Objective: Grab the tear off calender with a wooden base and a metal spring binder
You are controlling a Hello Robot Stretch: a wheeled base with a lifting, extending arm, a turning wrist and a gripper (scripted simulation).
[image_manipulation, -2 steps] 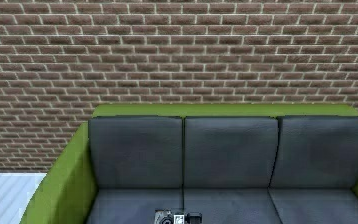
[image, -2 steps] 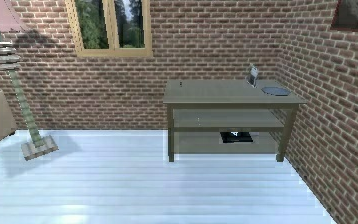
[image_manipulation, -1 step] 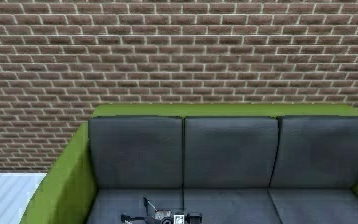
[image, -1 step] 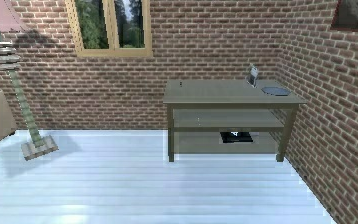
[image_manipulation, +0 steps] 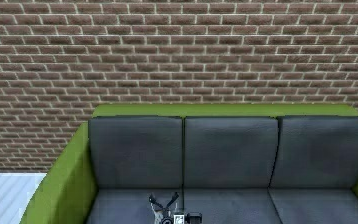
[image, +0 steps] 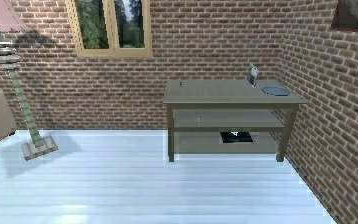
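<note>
A small upright pale object stands at the back right of a brown table against the brick wall in the forward view; it is too small to name. A flat dark round thing lies beside it. At the arm side view's bottom edge, the gripper shows its two thin fingers in front of a grey sofa cushion. I cannot tell whether it holds anything.
The table has a lower shelf with a dark flat item. A floor lamp stands at the forward view's left, a window above. A green sofa with grey cushions backs onto a brick wall. Pale floor lies before the table.
</note>
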